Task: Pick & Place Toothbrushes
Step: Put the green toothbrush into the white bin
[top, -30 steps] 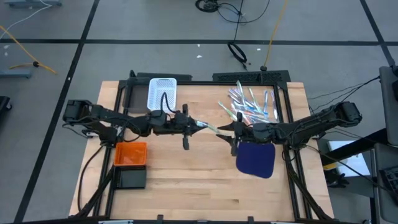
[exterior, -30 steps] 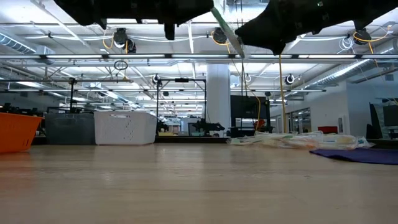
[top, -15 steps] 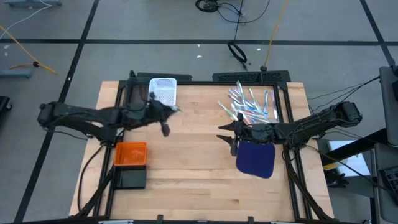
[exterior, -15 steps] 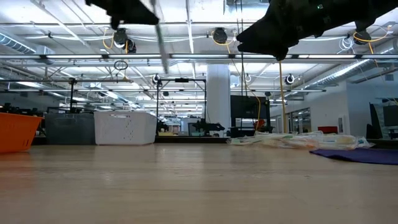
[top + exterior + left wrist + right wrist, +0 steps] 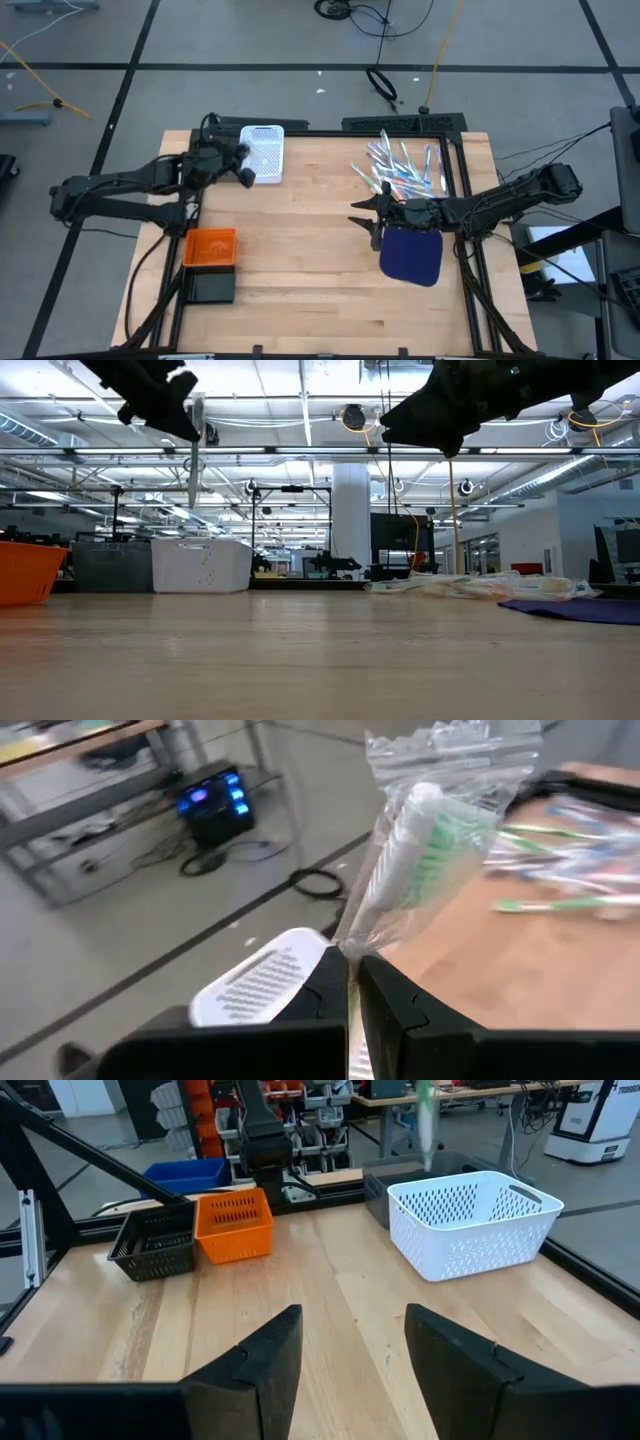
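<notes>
My left gripper (image 5: 246,172) is up in the air at the white basket's (image 5: 263,150) near left corner, shut on one wrapped toothbrush (image 5: 405,860) with green bristles. That toothbrush also shows as an upright stick in the low view (image 5: 196,440) and above the basket (image 5: 470,1220) in the right wrist view (image 5: 425,1120). Several more toothbrushes (image 5: 400,165) lie in a loose pile flat on the table's far right part. My right gripper (image 5: 364,219) hovers open near the table's middle, beside that pile, touching nothing. My left gripper pinches the toothbrush between its two fingertips (image 5: 385,995), on the wrapper's lower part (image 5: 352,948), away from the bristle end (image 5: 432,835). The toothbrush is lifted clear and hangs upright below the fingers, crosswise to them.
An orange basket (image 5: 210,248) and a black bin (image 5: 210,287) stand at the table's near left. A dark blue pad (image 5: 412,255) lies under my right arm. Bare wood stretches between the two arms (image 5: 300,250).
My left gripper has carried the toothbrush from the table's middle, where it met my right gripper, toward the far left edge and over to the white basket. The toothbrush has turned from slanted to upright. My right gripper has kept still.
</notes>
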Controlling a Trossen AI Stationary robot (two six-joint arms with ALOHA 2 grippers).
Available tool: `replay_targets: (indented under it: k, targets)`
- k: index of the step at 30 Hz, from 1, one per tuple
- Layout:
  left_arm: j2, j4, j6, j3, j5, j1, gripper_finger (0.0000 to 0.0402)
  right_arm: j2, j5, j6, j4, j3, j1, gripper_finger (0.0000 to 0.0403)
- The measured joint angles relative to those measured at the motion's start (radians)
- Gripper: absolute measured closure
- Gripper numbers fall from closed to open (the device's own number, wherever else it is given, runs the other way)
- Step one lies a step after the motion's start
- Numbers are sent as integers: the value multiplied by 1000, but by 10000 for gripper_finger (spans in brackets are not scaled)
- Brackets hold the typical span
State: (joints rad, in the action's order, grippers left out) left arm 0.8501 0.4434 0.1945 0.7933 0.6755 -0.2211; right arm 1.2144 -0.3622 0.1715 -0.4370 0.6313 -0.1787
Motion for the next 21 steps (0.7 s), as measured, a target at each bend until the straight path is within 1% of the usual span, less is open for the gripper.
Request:
replay_targets:
  k: [2, 8, 12, 17, 21]
  targets:
    - [25, 2, 8, 0, -44, -57, 401, 0, 0, 0, 0, 0, 0, 232]
    - [128, -31, 6, 0, -234, -228, 401, 0, 1, 0, 0, 0, 0, 232]
    - [204, -61, -5, 0, -325, -336, 401, 0, 1, 0, 0, 0, 0, 232]
    - [293, -79, -7, 0, -485, -461, 401, 0, 1, 0, 0, 0, 0, 232]
    - [352, -89, -7, 0, -525, -523, 401, -1, 1, 0, 0, 0, 0, 232]
